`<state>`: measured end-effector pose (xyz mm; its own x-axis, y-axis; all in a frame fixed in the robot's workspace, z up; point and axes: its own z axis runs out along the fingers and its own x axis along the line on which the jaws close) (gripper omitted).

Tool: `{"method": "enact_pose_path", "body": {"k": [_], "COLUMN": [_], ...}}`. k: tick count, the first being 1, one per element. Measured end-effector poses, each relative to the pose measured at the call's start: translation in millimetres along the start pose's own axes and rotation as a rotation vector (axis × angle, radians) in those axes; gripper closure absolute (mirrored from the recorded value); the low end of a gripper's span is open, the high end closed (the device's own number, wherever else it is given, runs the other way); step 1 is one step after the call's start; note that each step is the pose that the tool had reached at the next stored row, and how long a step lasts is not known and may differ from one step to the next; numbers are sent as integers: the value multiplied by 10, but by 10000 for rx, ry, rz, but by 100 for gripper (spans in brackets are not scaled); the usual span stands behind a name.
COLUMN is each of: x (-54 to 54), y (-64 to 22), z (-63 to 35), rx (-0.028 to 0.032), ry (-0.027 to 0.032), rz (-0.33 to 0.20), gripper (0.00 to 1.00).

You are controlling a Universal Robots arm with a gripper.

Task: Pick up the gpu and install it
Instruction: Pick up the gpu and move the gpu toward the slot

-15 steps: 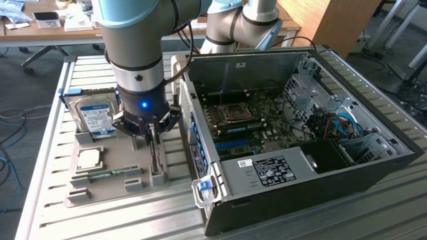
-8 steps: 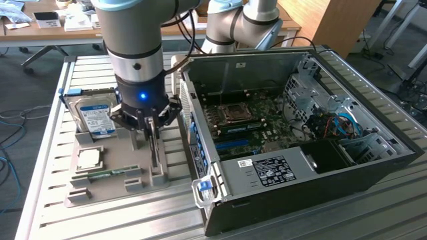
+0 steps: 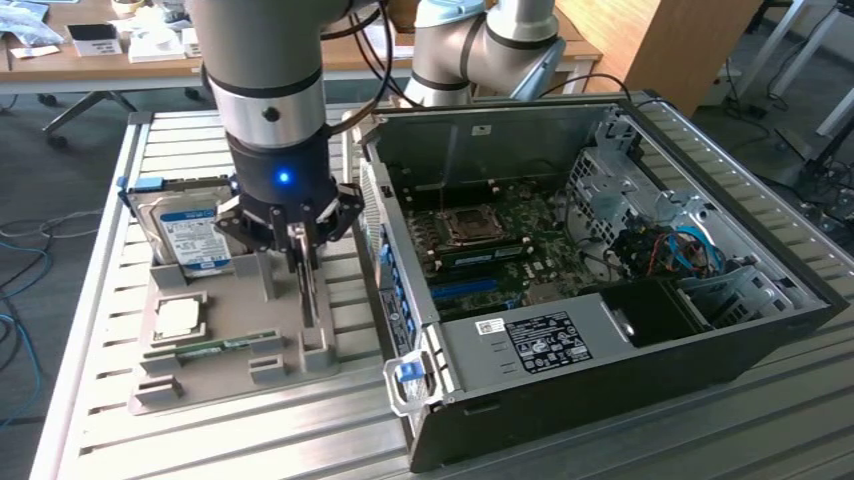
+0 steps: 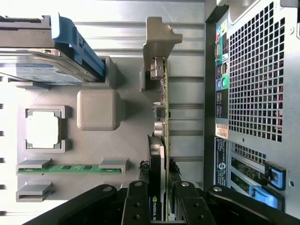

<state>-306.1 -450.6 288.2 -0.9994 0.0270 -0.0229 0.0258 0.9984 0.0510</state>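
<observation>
The gpu (image 4: 164, 89) hangs on edge just above the grey holder (image 4: 131, 140) on the tabletop (image 3: 94, 420), just beside the case (image 4: 253, 70). It sits directly under the gripper (image 4: 161, 201), whose fingers straddle its black-block end and appear clamped on both faces. The long axis runs parallel to the case's rear panel, and the silver bracket (image 4: 159, 33) points toward the holder's hard-drive end.

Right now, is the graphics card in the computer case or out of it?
Out. The graphics card hangs on edge just above the grey tray, beside the open computer case, with the pincer around it.
</observation>
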Motion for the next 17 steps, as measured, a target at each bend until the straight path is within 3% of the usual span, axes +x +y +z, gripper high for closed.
{"method": "enact_pose_path", "body": {"k": [17], "x": [-5], "y": [10], "z": [-200], "rx": [1], "ry": [0], "rz": [0], "gripper": [73]}}
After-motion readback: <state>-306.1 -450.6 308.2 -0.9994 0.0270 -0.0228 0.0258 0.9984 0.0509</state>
